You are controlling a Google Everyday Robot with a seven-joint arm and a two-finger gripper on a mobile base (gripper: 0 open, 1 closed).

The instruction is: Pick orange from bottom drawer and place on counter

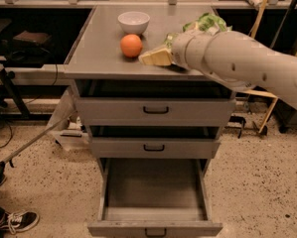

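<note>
The orange [131,45] sits on the counter [96,48], just in front of a white bowl [133,21]. My gripper [150,57] hovers low over the counter just right of the orange, apart from it, open and empty. Its pale fingertips [147,58] point left toward the fruit. The big white arm [237,63] comes in from the right. The bottom drawer [153,192] is pulled fully out and nothing lies in it. The two drawers above are slightly ajar.
A green bag [205,23] lies on the counter's right side, partly behind my arm. A pale pole [29,143] leans at the cabinet's left and wooden sticks [267,98] stand at its right. A shoe [16,221] is on the speckled floor at bottom left.
</note>
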